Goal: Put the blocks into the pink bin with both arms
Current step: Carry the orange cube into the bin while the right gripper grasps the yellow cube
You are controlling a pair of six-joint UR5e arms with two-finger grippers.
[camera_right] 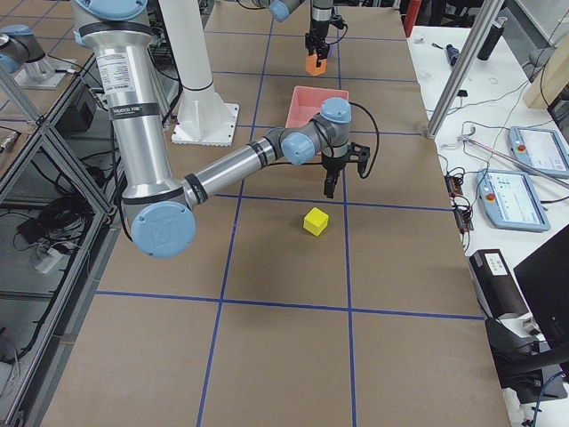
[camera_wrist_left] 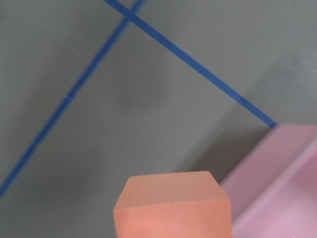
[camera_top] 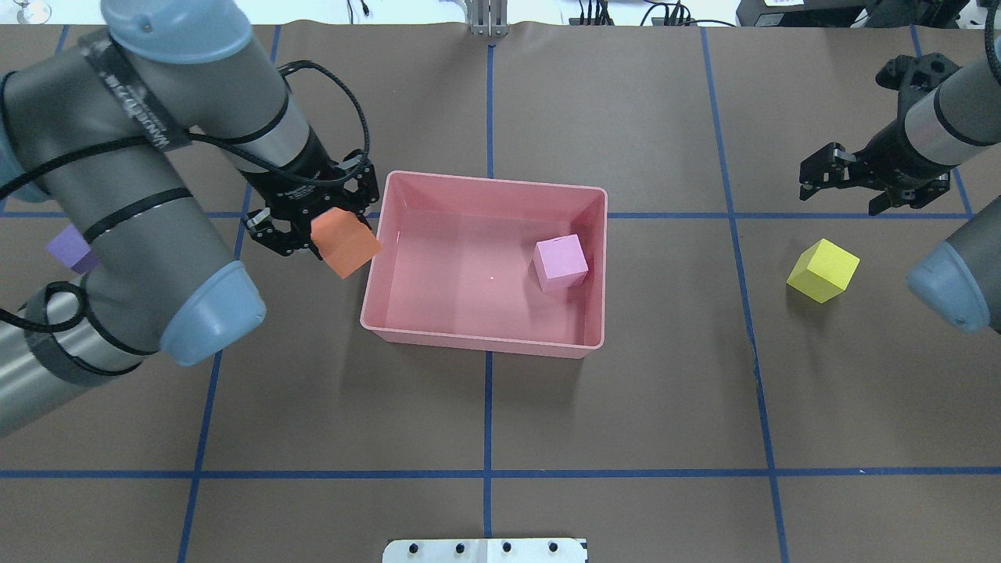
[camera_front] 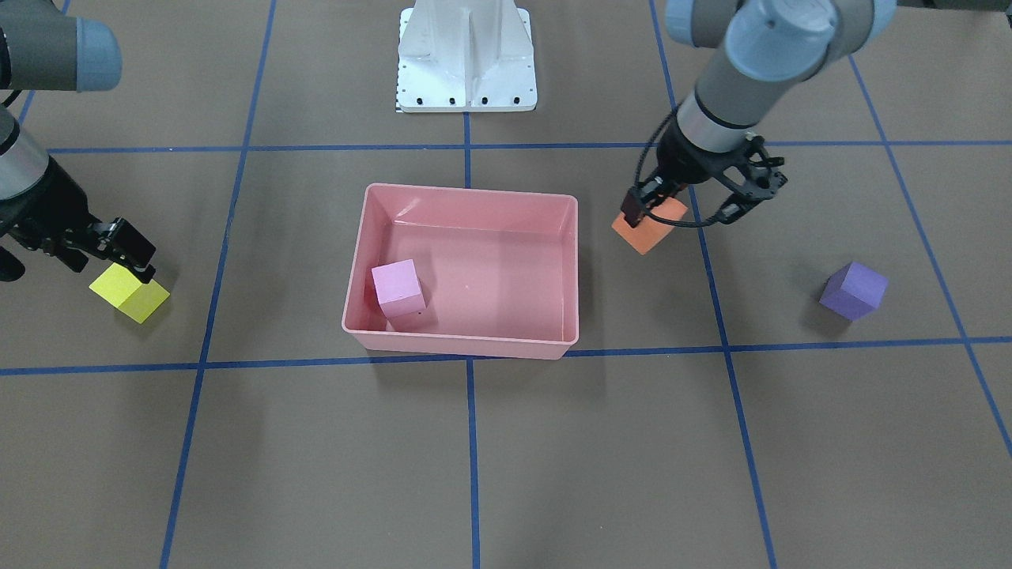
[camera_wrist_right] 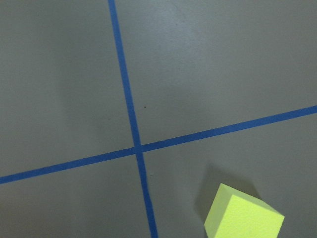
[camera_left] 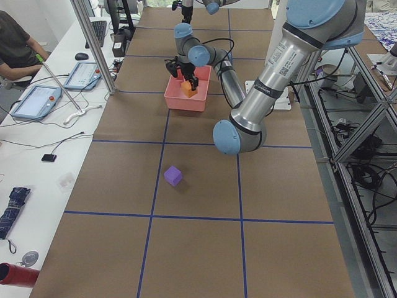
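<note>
My left gripper [camera_top: 336, 234] is shut on the orange block [camera_top: 345, 243] and holds it above the table, just outside the pink bin's [camera_top: 489, 181] left wall. The left wrist view shows that block [camera_wrist_left: 172, 206] beside the bin's corner [camera_wrist_left: 282, 168]. The light pink block [camera_top: 561, 262] lies inside the bin. My right gripper [camera_top: 841, 195] is open and empty, hovering just beyond the yellow block [camera_top: 823, 270], which rests on the table and shows in the right wrist view [camera_wrist_right: 242, 213]. The purple block [camera_front: 853, 291] sits on the table on my far left, partly hidden by my left arm in the overhead view.
The white pedestal base [camera_front: 466, 55] stands behind the bin on the robot's side. Blue tape lines cross the brown table. A side desk with tablets [camera_left: 37, 99] and a seated person [camera_left: 15, 46] runs along the far edge.
</note>
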